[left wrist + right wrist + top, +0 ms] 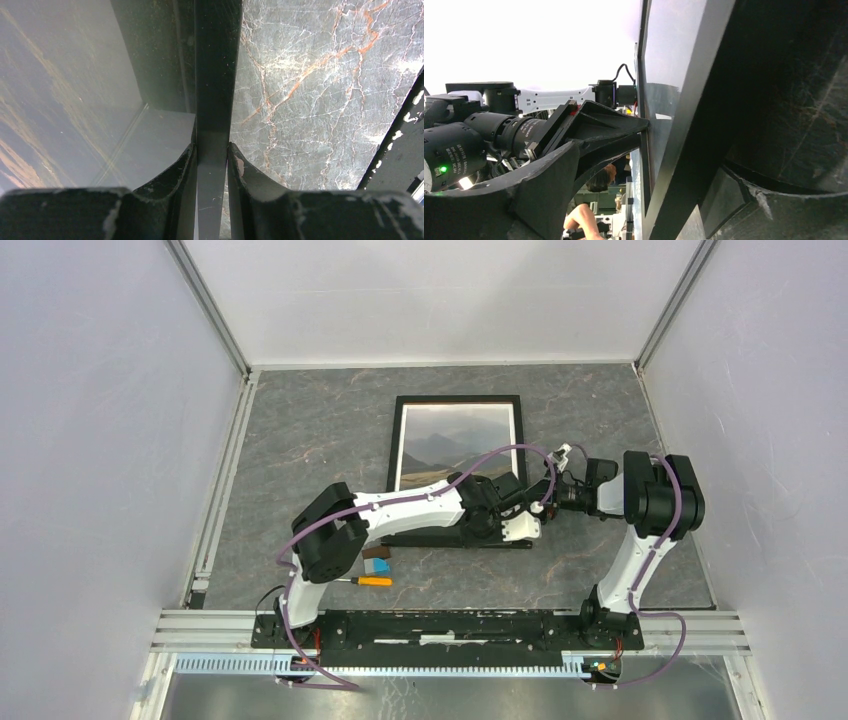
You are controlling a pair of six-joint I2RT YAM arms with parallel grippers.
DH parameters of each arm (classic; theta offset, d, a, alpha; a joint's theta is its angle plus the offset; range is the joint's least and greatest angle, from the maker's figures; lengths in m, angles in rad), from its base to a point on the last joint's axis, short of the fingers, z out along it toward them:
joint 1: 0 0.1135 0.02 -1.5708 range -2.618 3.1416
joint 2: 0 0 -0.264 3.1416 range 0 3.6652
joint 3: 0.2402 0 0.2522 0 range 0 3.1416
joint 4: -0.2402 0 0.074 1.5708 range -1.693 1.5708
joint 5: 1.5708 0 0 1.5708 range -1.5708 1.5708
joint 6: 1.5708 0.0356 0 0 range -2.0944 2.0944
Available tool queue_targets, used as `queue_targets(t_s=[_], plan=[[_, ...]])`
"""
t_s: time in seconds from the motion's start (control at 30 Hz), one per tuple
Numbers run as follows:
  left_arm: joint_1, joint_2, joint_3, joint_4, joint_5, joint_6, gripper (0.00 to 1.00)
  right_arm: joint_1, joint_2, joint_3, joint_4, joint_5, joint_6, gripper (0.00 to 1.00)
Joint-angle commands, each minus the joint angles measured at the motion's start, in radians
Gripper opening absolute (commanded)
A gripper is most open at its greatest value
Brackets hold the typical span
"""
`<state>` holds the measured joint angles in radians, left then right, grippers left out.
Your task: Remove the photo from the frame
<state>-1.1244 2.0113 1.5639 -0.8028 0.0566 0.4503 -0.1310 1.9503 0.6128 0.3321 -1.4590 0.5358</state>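
1. Looking down on the grey marbled worktop [320,430], I find the frame [458,400] near its middle, glass towards the overhead camera and near end partly hidden beneath the left arm.
2. The photo [450,440] sits inside the frame, behind the glass.
3. My left claw [212,147] is clenched on the frame's black edge, one finger against each face.
4. My right claw [689,150] straddles the frame's edge. One fingertip meets the glass, but the claw is not gripping.
5. An orange-handled tool [375,581] lies beside the left arm.
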Motion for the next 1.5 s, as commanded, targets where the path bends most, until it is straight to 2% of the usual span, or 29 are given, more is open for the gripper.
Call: queue_targets(t_s=[0.0, 0.17, 0.4, 0.5, 0.73, 0.77, 0.8, 0.83, 0.9, 0.93, 1.03, 1.13, 1.27, 1.47], plan=[[-0.012, -0.070, 0.002, 0.109, 0.002, 0.012, 0.02, 0.027, 0.103, -0.040, -0.075, 0.200, -0.120, 0.91], [-0.015, -0.073, -0.009, 0.126, 0.001, 0.019, 0.02, 0.027, 0.120, -0.035, -0.085, 0.200, -0.122, 0.90], [-0.031, -0.054, -0.011, 0.143, -0.032, 0.042, 0.02, 0.027, 0.141, -0.034, -0.085, 0.203, -0.112, 0.71], [-0.039, -0.052, -0.023, 0.158, -0.054, 0.061, 0.02, 0.027, 0.146, -0.036, -0.084, 0.206, -0.110, 0.66], [-0.048, -0.047, -0.027, 0.177, -0.100, 0.081, 0.02, 0.027, 0.153, -0.038, -0.082, 0.215, -0.114, 0.42], [-0.048, -0.048, -0.026, 0.176, -0.104, 0.078, 0.05, 0.027, 0.150, -0.036, -0.083, 0.216, -0.115, 0.39], [-0.047, -0.051, -0.025, 0.171, -0.107, 0.075, 0.12, 0.027, 0.147, -0.035, -0.085, 0.214, -0.117, 0.35], [-0.045, -0.054, -0.018, 0.158, -0.105, 0.071, 0.23, 0.026, 0.142, -0.032, -0.087, 0.214, -0.122, 0.33], [-0.042, -0.071, -0.009, 0.127, -0.100, 0.060, 0.57, 0.024, 0.123, -0.023, -0.110, 0.218, -0.150, 0.27], [-0.040, -0.082, -0.007, 0.113, -0.097, 0.058, 0.70, 0.019, 0.112, -0.016, -0.128, 0.222, -0.167, 0.24], [-0.022, -0.133, 0.003, 0.058, -0.068, 0.041, 0.99, -0.007, 0.064, -0.011, -0.152, 0.237, -0.196, 0.19], [0.029, -0.183, 0.038, -0.014, 0.014, 0.009, 1.00, -0.035, 0.016, -0.007, -0.177, 0.253, -0.224, 0.13], [0.157, -0.227, 0.125, -0.111, 0.132, -0.056, 1.00, -0.060, -0.053, 0.068, -0.390, 0.315, -0.409, 0.00], [0.346, -0.310, 0.150, -0.149, 0.245, -0.139, 1.00, -0.065, -0.146, 0.187, -0.611, 0.374, -0.586, 0.00]])
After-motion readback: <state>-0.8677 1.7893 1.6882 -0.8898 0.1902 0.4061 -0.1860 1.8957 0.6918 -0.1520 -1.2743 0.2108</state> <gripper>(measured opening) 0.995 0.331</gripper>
